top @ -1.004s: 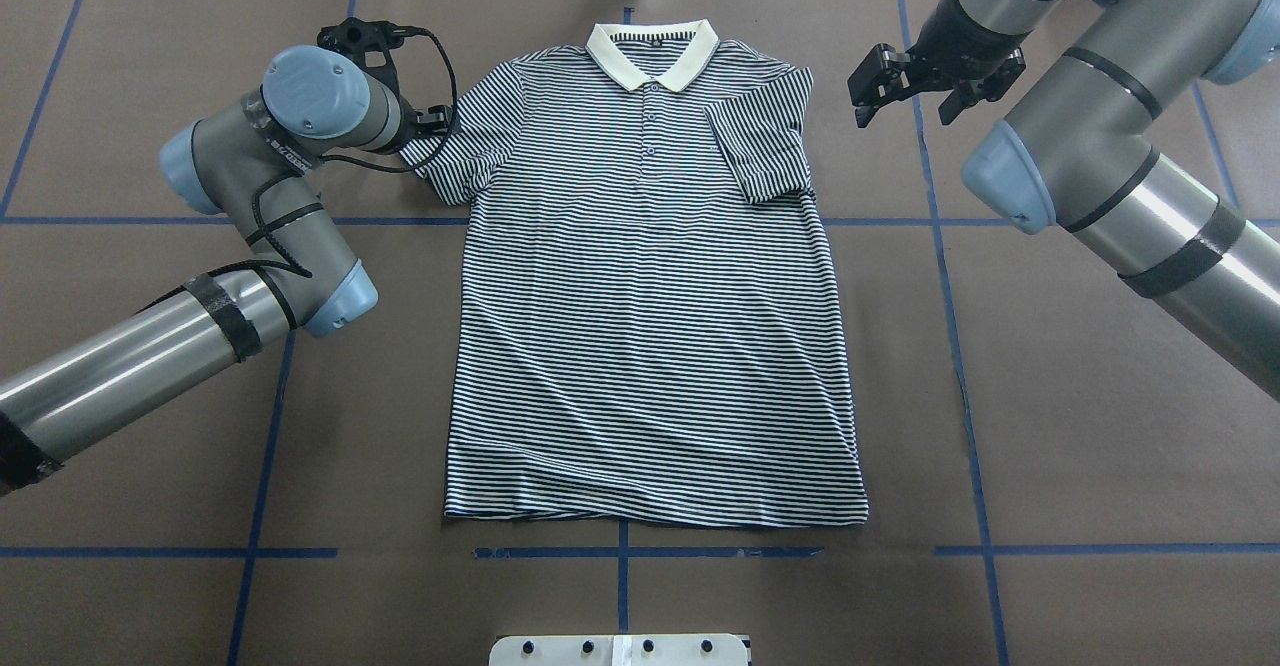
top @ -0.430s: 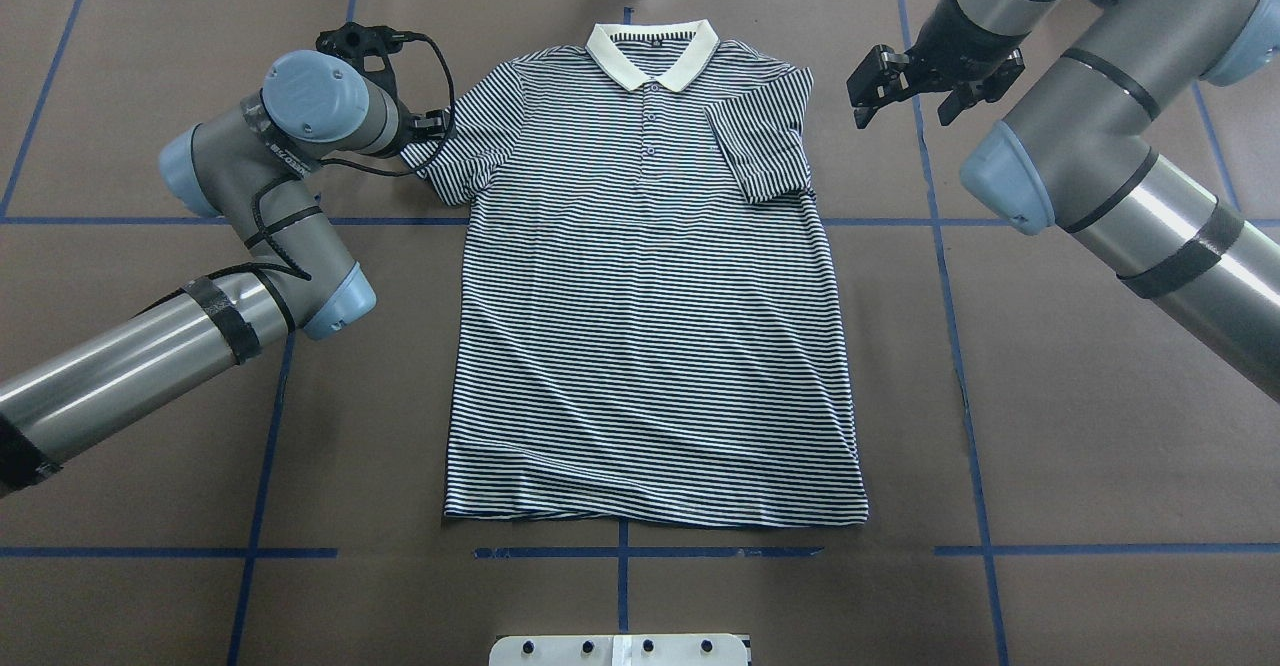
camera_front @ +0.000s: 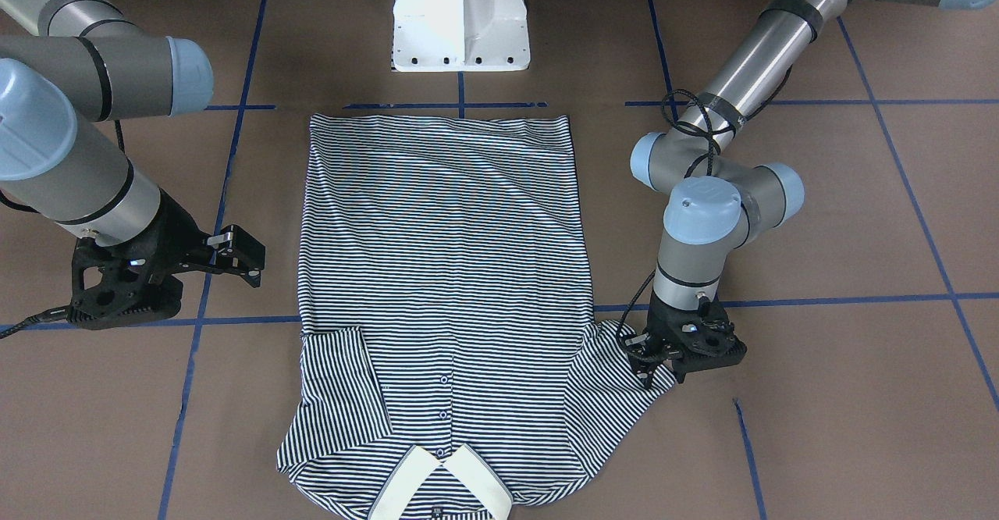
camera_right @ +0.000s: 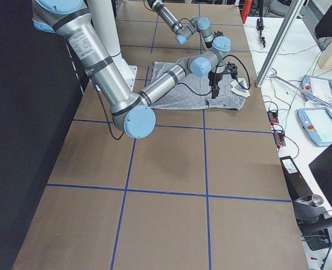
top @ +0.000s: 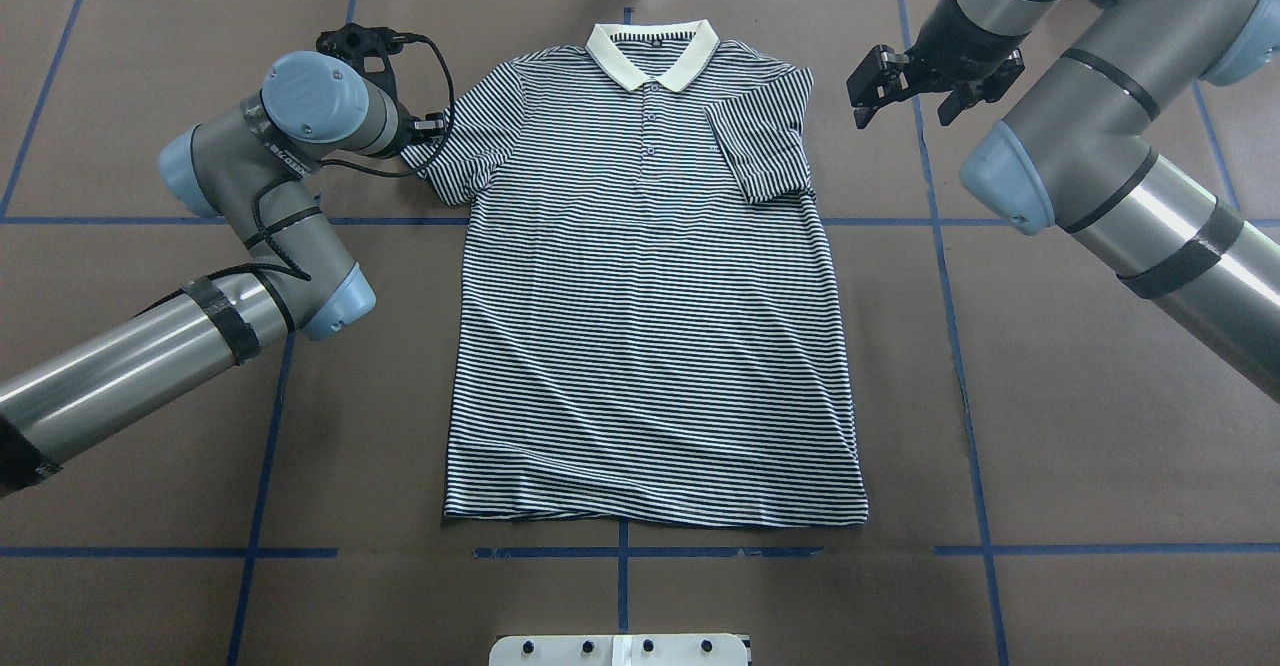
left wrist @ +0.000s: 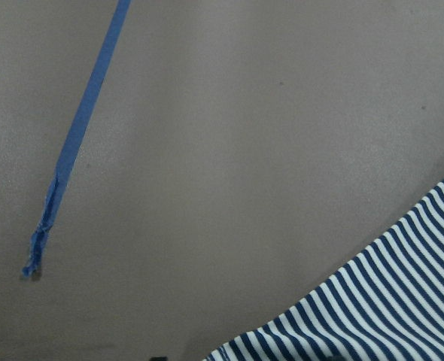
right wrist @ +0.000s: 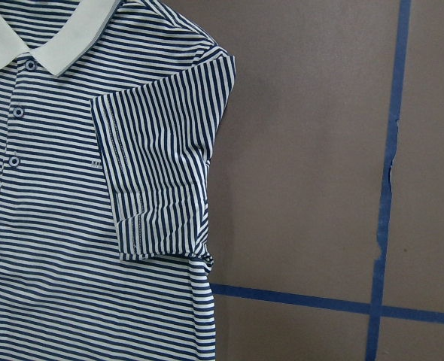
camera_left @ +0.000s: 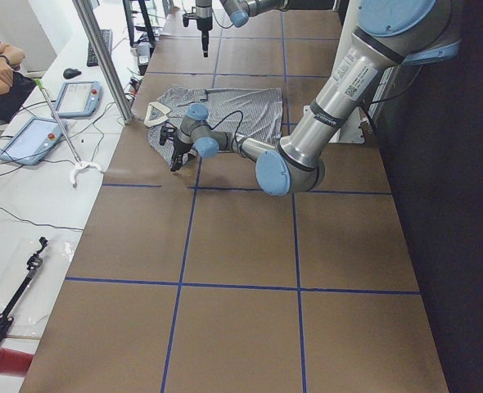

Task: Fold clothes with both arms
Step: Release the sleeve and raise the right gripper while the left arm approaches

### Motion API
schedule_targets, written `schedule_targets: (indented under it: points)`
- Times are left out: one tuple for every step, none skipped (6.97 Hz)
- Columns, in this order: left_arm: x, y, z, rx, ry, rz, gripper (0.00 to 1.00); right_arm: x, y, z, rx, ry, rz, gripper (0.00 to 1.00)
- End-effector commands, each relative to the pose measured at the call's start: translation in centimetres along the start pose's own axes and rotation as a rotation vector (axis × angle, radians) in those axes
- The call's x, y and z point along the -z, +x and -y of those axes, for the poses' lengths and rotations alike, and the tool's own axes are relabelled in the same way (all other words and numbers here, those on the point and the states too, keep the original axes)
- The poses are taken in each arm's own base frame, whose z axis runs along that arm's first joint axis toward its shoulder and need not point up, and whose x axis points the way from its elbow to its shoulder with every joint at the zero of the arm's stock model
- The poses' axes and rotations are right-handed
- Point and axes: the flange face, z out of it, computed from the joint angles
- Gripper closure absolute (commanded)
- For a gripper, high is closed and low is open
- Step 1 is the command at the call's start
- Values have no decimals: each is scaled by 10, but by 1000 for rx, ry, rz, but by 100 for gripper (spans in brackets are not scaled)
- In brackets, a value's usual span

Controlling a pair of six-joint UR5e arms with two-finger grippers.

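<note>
Our striped polo shirt lies flat on the bench; we judge it light and floppy, best pinched at a sleeve hem. Right pincer hangs spread; left pincer, at that sleeve, we cannot tell.

Overhead, the left arm hides the left gripper; whether it pinches the polo shirt at the sleeve is too small to tell. The front-facing view's near edge crops the collar.
</note>
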Motion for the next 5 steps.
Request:
schedule_targets:
  points:
    - [1, 1, 1, -1, 0, -1, 81, 0, 0, 0, 0, 0, 0, 0]
    - [2, 4, 1, -1, 0, -3, 100, 0, 0, 0, 0, 0, 0, 0]
    - [2, 4, 1, -1, 0, -3, 100, -2, 1, 0, -2, -4, -2, 0]
    - [7, 9, 2, 0, -4, -10, 100, -3, 2, 1, -3, -5, -4, 0]
    - [38, 28, 13, 0, 12, -48, 100, -4, 3, 0, -1, -7, -7, 0]
